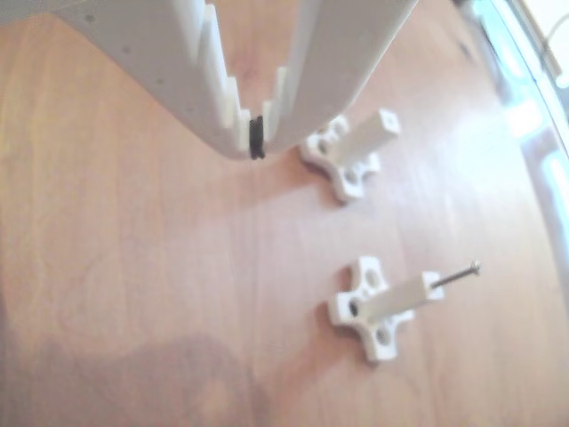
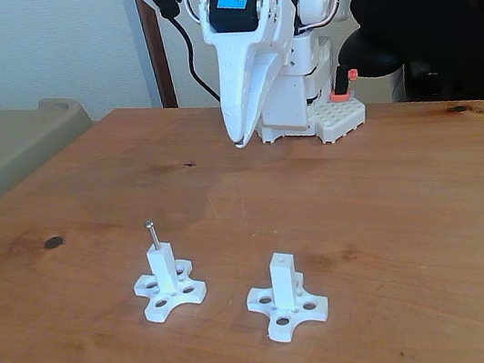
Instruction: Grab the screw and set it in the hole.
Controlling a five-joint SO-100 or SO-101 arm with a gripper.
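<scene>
The wooden counter [image 2: 430, 207] is warm brown with a visible grain and a few dark knots. 2 white plastic posts stand near its front edge, each a square column rising from a cross-shaped base with round holes through the lobes. The slim grey metal screw [image 2: 152, 233] stands upright in the post nearer the counter's left edge [image 2: 166, 276], its small round head on top and part of the shank showing. The other post [image 2: 285, 290] has a tiny dark hole [image 2: 279, 257] open at its tip. The white tool [image 2: 237, 139] hangs above the counter toward the back edge, its toothed fingers drawn together; a small dark ring sits between the tips, possibly a rubber pad [image 1: 257, 135].
</scene>
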